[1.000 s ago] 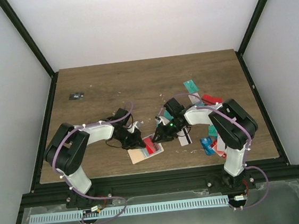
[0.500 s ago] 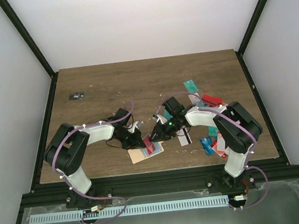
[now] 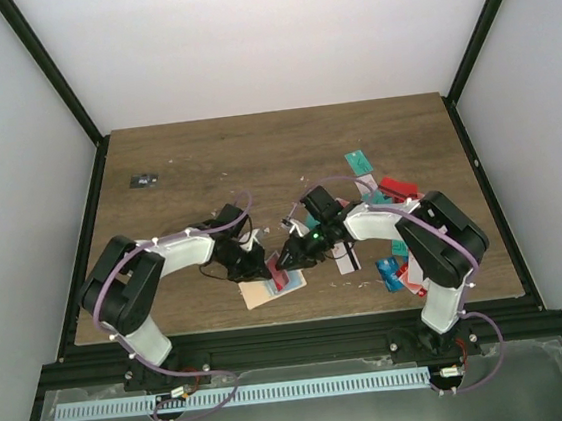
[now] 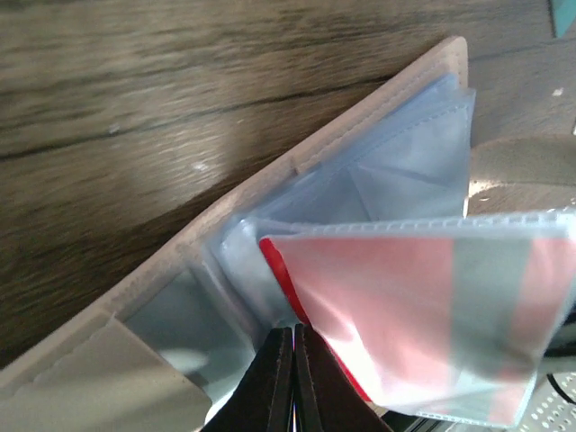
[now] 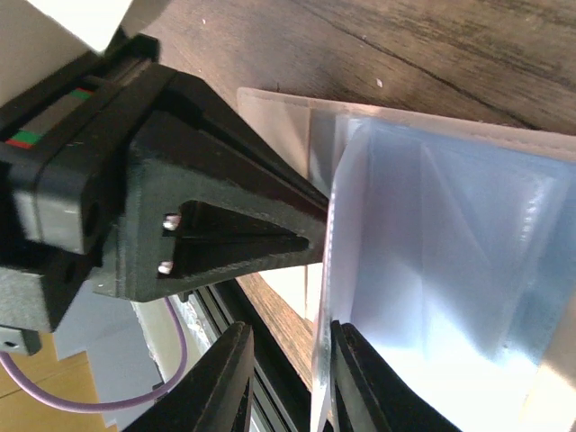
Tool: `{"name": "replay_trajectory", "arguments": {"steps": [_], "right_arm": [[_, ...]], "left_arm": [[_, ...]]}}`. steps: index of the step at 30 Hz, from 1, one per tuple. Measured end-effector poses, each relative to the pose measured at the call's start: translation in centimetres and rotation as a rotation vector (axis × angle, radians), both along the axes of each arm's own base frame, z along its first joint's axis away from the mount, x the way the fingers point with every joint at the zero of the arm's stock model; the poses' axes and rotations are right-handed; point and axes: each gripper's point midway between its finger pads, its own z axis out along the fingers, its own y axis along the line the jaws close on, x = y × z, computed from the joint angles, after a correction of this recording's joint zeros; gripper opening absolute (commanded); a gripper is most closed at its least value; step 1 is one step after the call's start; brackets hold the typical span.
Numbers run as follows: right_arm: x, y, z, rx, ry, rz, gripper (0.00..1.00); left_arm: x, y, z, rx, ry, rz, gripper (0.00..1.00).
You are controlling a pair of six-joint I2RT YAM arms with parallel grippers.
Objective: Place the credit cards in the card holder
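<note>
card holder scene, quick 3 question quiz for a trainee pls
1. True or false: the card holder lies open on the table.
2. In the left wrist view, the card seen through a clear sleeve is: A teal, B red, C blue.
3. Fill in: the loose credit cards lie on the robot's ____ side of the table.
Key: 1 true; 2 B; 3 right.

Top camera looks down from above the near edge over the whole table [image 3: 204, 148]; both wrist cameras sit very near, sharing the open card holder [image 3: 262, 293] from opposite sides.
</note>
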Motion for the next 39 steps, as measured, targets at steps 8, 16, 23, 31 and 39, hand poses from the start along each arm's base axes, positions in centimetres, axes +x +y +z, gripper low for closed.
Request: {"name": "replay_trajectory", "arguments": {"steps": [8, 16, 23, 31, 39], "right_arm": [[-0.5, 0.2, -0.8, -0.016, 0.024, 0.007, 0.26], [-1.1, 0.6, -1.3, -0.028, 0.035, 0.021, 0.26], [-1.1, 1.4, -0.9, -0.032, 0.033, 0.026, 0.27], [-1.9, 4.6, 0.8, -0.015, 0.043, 0.071, 0.34], [-2.2, 10.9, 4.7, 0.09, 0.04, 0.186, 0.44]], "left_arm": [[-0.5, 1.4, 0.3, 0.075, 0.005, 0.016, 0.04], [-0.7, 2.1, 2.2, 0.089, -0.021, 0.03, 0.06], [-0.2, 2.9, 4.0, 0.101, -0.067, 0.058, 0.08], [0.7, 5.3, 6.9, 0.145, -0.15, 0.144, 0.14], [2.3, 8.5, 10.8, 0.171, -0.261, 0.277, 0.2]]}}
